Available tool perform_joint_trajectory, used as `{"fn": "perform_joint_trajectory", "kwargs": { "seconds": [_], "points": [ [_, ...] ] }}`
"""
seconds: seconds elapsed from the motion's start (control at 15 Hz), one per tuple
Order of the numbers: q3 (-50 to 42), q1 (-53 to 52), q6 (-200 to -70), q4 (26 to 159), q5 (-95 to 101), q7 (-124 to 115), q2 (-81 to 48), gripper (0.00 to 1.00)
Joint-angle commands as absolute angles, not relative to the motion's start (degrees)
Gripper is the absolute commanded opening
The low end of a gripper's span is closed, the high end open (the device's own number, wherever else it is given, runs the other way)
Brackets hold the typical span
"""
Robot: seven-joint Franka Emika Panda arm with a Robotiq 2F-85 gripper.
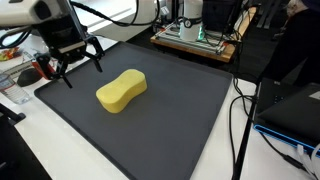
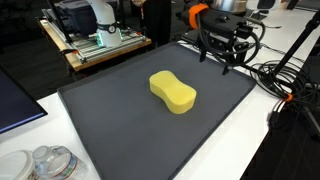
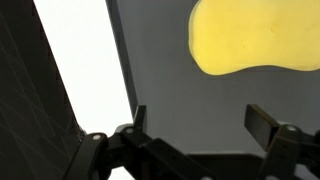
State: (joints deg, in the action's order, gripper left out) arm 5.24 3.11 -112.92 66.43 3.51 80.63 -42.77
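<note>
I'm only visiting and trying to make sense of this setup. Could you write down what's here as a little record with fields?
Grasping part: the hand is open and empty, above a corner of the mat
Nearest thing: yellow sponge, lying flat near the mat's middle, apart from the hand
Surface: dark grey mat on a white table
Around it: cables beside the mat

Yellow sponge (image 1: 121, 91) on dark mat (image 1: 180, 120)
</note>
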Motion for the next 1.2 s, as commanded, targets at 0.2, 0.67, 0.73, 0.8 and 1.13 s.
{"fn": "perform_joint_trajectory", "kwargs": {
  "seconds": [0.2, 0.67, 0.73, 0.8, 1.13],
  "points": [
    [3.7, -1.93, -124.39, 81.89, 10.52, 78.13, -34.03, 1.0],
    [-3.02, -12.7, -127.06, 92.14, 18.41, 47.48, -26.9, 1.0],
    [-3.53, -14.1, -125.36, 92.54, 19.78, 43.1, -26.41, 1.0],
    [-3.99, -15.36, -123.68, 92.72, 20.82, 39.08, -26.11, 1.0],
    [0.33, -14.75, -113.42, 91.29, 24.75, 19.93, -25.86, 1.0]
  ]
}}
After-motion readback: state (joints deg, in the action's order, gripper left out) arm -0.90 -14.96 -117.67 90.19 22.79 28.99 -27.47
